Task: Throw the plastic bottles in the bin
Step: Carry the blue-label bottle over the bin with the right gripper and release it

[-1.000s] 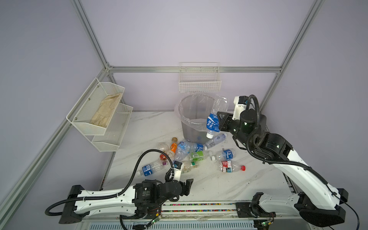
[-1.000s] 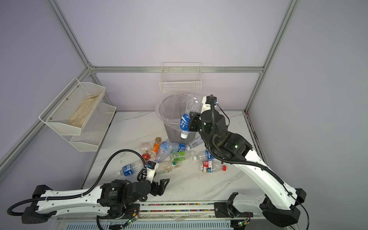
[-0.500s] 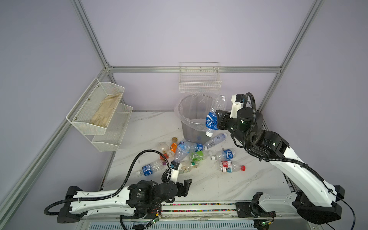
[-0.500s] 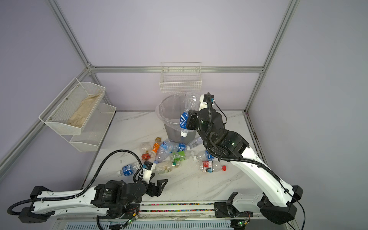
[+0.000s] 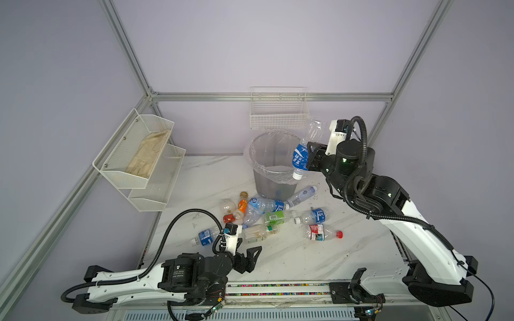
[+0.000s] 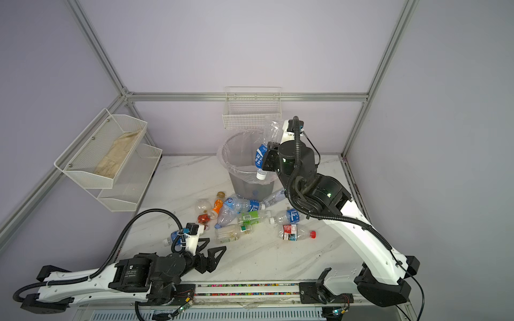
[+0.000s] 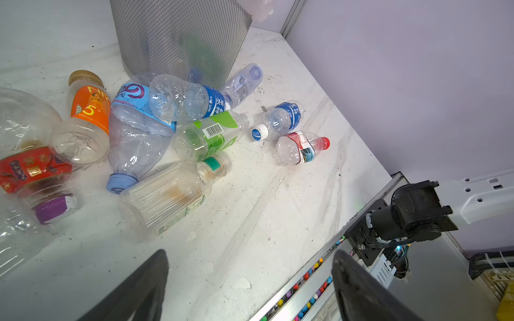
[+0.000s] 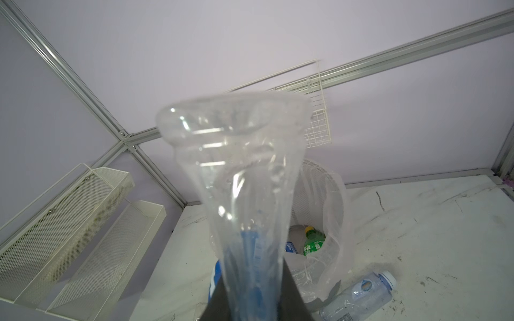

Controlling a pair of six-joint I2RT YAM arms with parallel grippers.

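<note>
While the right claw (image 5: 307, 158) pinches a blue-labelled bottle (image 8: 242, 180) half-hiding the bin (image 8: 332, 200), the left claw (image 6: 212, 248) gapes

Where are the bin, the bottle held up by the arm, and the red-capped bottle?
bin (image 5: 265, 185): in a top view, grey mesh wall.
held bottle (image 5: 300, 159): in a top view, blue label.
red-capped bottle (image 5: 317, 233): in a top view, its label.

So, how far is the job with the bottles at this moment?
Done: a green plastic bottle and a blue-labelled one lie inside the tall grey mesh bin. In hand: the right gripper is shut on a crushed clear blue-labelled bottle, cap down, at the bin's rim. Remaining: about eleven bottles on the white marble table; the left gripper is open, empty.
</note>
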